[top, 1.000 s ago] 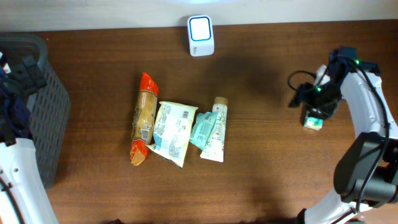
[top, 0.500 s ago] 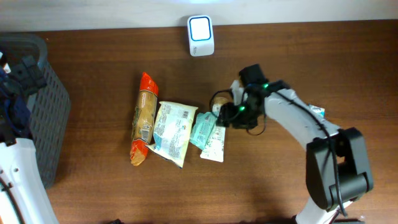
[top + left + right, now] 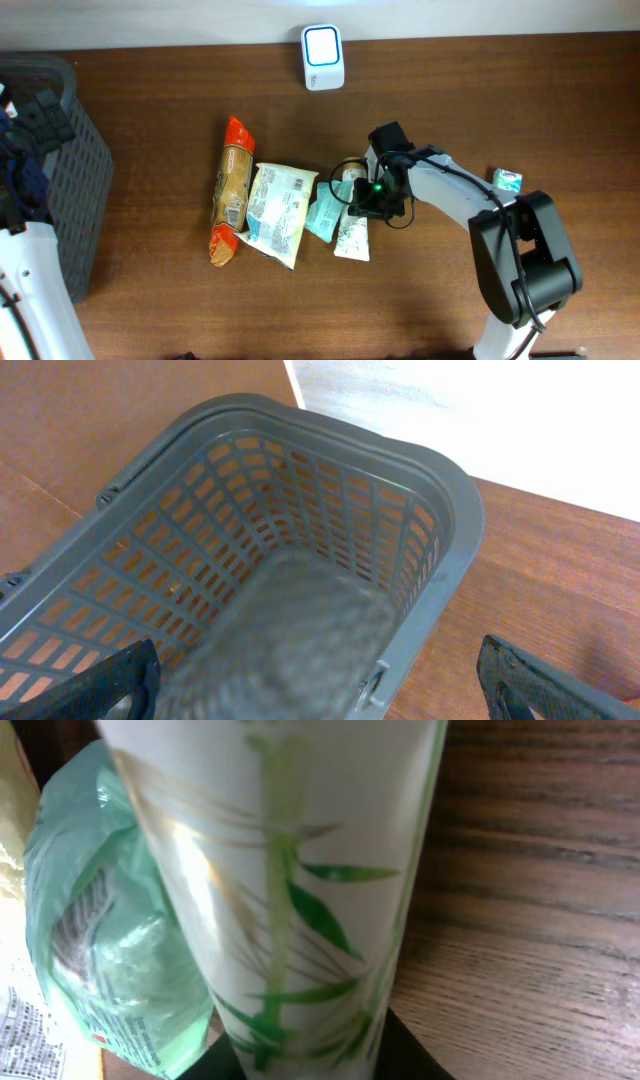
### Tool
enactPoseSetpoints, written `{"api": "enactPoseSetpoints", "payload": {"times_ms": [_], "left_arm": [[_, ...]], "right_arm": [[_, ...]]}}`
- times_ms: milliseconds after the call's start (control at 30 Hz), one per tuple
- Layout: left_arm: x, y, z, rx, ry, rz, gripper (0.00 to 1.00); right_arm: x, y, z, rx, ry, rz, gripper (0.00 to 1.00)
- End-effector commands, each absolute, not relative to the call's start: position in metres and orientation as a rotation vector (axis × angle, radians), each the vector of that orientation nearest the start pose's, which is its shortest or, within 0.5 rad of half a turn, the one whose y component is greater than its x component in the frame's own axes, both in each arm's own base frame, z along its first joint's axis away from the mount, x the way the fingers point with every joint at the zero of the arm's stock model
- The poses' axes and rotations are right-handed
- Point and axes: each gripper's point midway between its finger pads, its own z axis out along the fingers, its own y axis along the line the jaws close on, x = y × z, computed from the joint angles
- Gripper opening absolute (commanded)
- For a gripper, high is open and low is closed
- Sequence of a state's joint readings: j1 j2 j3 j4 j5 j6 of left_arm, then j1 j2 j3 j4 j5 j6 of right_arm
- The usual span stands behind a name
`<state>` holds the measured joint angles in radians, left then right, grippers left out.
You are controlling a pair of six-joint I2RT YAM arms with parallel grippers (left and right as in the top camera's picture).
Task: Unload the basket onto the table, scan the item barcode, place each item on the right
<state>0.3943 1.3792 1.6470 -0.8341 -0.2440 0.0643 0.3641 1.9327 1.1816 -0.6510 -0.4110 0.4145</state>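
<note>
My right fingers (image 3: 408, 1055) are clamped on the white tube (image 3: 352, 236), one dark pad against each long side. The tube is tilted up off the desk (image 3: 450, 290), and in my right wrist view its green leaf print fills the middle. Along its one edge the green packet (image 3: 322, 212) touches it and partly tucks against it, so there is no gap on that side. The other edge faces bare wood. Past the green packet lie the pale yellow pouch (image 3: 275, 212), overlapping it, and then the orange snack pack (image 3: 230, 190), which touches the pouch.

Open wood runs from the tube out to the small green box (image 3: 506, 180), which sits well apart near my right arm's far reach. The white scanner (image 3: 323, 57) stands at the far edge of the desk, well apart from the tube, with bare wood between them.

My left fingers (image 3: 110, 685) stand wide apart over the grey basket (image 3: 440, 530) at the desk's left edge, holding nothing.
</note>
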Motion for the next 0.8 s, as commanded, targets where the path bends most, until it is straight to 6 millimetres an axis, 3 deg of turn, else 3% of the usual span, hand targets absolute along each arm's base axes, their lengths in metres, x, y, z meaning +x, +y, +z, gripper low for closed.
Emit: {"api": "enactPoseSetpoints", "payload": {"times_ms": [0,67,233,300,333,367,500,600,667,767], "left_arm": [[0.347,0.191,0.369,-0.489,2.103,0.54,0.99],[0.347,0.191,0.369,-0.489,2.103,0.54,0.99],[0.347,0.191,0.369,-0.489,2.103,0.54,0.99],[0.347,0.191,0.369,-0.489,2.103,0.54,0.99],[0.347,0.191,0.369,-0.489,2.103,0.54,0.99],[0.347,0.191,0.369,-0.489,2.103,0.54,0.99],[0.347,0.191,0.369,-0.489,2.103,0.541,0.99],[0.347,0.191,0.369,-0.489,2.103,0.54,0.99],[0.347,0.191,0.369,-0.489,2.103,0.541,0.99],[0.347,0.191,0.369,-0.489,2.103,0.54,0.99]], "right_arm": [[0.319,0.185,0.005,-0.001,3.109,0.65,0.08],[0.32,0.175,0.01,-0.048,3.122,0.638,0.07],[0.328,0.122,0.029,-0.246,3.129,0.591,0.09],[0.333,0.089,0.026,-0.183,3.138,0.519,0.19],[0.335,0.082,0.026,-0.163,3.134,0.518,0.39],[0.337,0.076,0.026,-0.134,3.129,0.525,0.47],[0.344,0.072,0.042,-0.098,3.116,0.558,0.46],[0.352,0.076,0.071,-0.116,3.096,0.556,0.41],[0.352,0.089,0.089,-0.176,3.088,0.554,0.4],[0.341,0.107,0.089,-0.199,3.134,0.455,0.39]]}}
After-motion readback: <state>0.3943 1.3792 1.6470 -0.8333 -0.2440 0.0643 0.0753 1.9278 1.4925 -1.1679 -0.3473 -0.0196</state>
